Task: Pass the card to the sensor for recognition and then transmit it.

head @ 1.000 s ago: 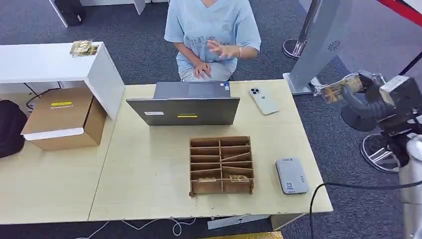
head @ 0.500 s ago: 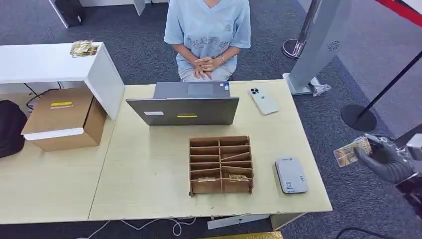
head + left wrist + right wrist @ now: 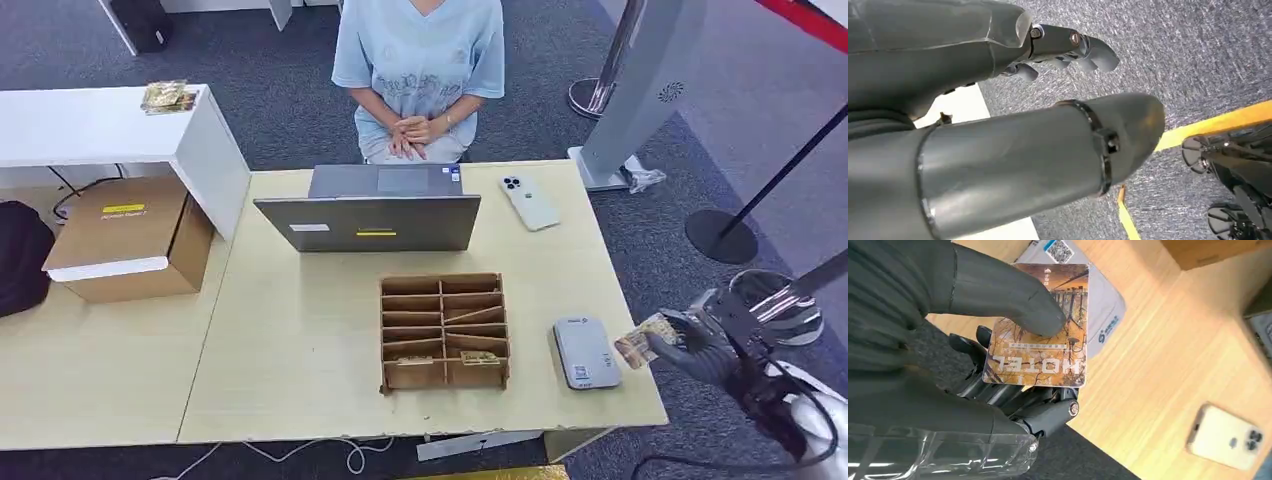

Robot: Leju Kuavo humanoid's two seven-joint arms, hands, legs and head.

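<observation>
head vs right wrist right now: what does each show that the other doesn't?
Head only: the seated person, the cardboard box.

Right wrist only: the card's face, printed HOTEL, with the thumb pressing on it.

Both: the right hand holding the card beside the grey sensor at the table's edge, the phone, the laptop and the wooden divider tray.
</observation>
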